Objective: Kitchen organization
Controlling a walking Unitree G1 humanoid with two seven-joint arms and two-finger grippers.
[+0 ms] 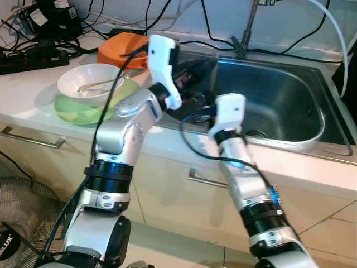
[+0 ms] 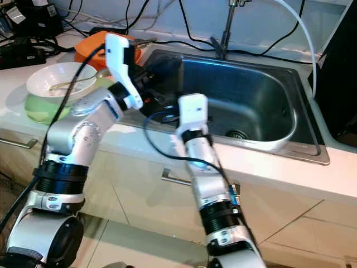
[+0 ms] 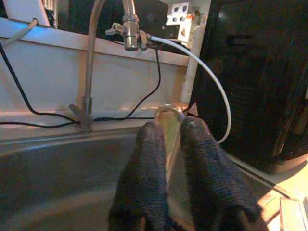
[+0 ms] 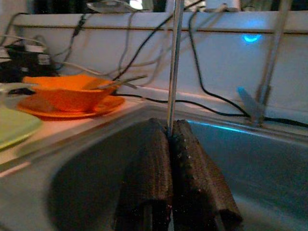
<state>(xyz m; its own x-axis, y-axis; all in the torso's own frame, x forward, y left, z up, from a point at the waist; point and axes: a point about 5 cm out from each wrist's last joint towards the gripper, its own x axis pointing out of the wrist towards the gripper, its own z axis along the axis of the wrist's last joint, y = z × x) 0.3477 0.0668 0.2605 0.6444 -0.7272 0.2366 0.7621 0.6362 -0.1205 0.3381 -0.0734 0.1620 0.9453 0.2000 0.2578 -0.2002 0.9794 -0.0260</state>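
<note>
Over the sink (image 1: 312, 120) we hold a spoon (image 3: 168, 126) clamped in our left gripper (image 3: 169, 139) and a thin metal utensil (image 4: 174, 62) pinched in our right gripper (image 4: 169, 137), probably to drop them in for washing.

White counter (image 1: 33, 106): steel sink (image 1: 279, 100), green plate (image 1: 83, 109), orange dish (image 1: 120, 47), cables (image 1: 33, 53).
</note>
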